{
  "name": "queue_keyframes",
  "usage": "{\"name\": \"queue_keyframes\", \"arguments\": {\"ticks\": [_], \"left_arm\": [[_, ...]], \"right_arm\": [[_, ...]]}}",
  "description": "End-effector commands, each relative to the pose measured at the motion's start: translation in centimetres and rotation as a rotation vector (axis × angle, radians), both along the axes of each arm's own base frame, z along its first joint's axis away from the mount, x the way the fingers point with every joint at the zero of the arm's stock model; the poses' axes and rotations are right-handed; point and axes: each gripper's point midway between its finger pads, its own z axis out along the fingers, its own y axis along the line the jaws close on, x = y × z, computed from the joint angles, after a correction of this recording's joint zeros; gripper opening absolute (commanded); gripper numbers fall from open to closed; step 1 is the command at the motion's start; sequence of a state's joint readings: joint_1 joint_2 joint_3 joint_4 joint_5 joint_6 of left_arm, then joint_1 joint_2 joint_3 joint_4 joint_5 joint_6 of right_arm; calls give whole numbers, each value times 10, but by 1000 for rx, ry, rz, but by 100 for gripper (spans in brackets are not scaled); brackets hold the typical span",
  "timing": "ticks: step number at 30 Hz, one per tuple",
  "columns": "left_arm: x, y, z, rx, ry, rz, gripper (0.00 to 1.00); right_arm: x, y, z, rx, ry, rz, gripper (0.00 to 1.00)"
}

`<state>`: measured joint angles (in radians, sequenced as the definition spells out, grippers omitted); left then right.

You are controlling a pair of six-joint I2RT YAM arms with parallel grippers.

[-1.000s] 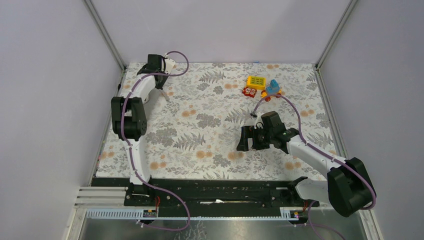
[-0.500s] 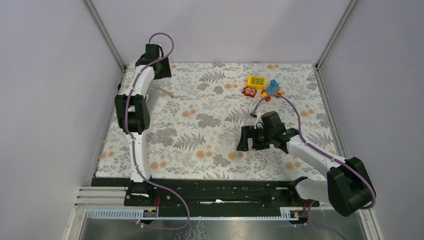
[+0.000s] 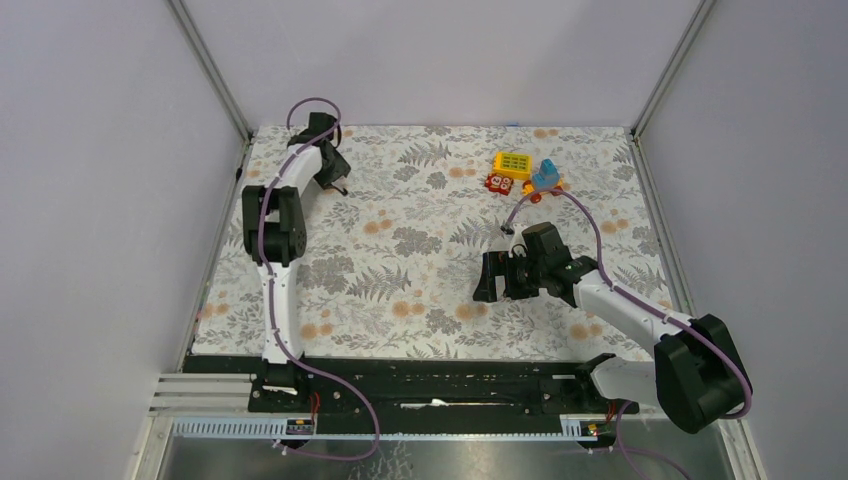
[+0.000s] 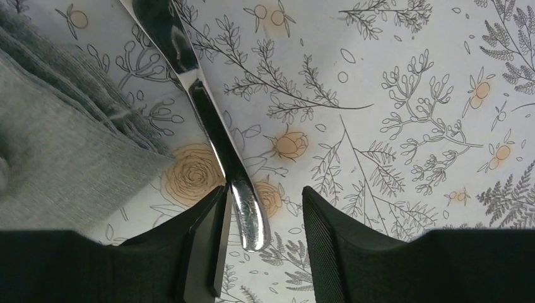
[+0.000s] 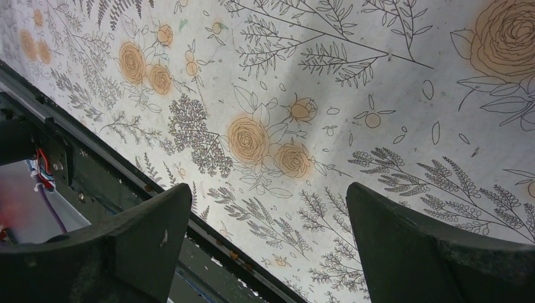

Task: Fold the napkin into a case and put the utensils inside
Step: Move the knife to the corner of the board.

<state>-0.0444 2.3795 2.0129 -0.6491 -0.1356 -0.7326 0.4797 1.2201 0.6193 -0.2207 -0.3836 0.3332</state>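
A shiny silver utensil (image 4: 208, 120) lies on the floral tablecloth, running from the top left down to my left gripper (image 4: 264, 196). Its rounded handle end sits between the open jaws, close to the left finger (image 4: 205, 240), with a clear gap to the right one. The grey napkin (image 4: 57, 158) lies folded just left of the utensil. Seen from above, my left gripper (image 3: 338, 183) is low at the back left corner, and the arm hides the napkin and utensil there. My right gripper (image 3: 487, 278) (image 5: 268, 189) hovers open and empty over the cloth at mid right.
Colourful toy blocks (image 3: 523, 172) stand at the back right of the tablecloth (image 3: 400, 260). The black front rail of the table (image 5: 94, 183) runs below my right gripper. Grey walls close in on the left, back and right.
My left arm has swung and turned its wrist at the back left corner, bringing the gripper down beside the napkin. The right arm has not moved.
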Motion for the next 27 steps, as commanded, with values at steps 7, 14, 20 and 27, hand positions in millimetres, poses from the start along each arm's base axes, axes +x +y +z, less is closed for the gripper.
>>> {"name": "queue_keyframes", "arguments": {"ticks": [7, 14, 20, 27], "left_arm": [[-17, 12, -13, 149, 80, 175, 38], [-19, 18, -37, 245, 160, 137, 44], [-37, 12, -68, 238, 259, 67, 26], [-54, -37, -69, 102, 255, -115, 14]], "right_arm": [[5, 4, 16, 37, -72, 4, 100], [4, 3, 19, 48, -93, -1, 100], [5, 2, 24, 53, -113, -5, 100], [6, 2, 30, 61, -133, -8, 100]]}}
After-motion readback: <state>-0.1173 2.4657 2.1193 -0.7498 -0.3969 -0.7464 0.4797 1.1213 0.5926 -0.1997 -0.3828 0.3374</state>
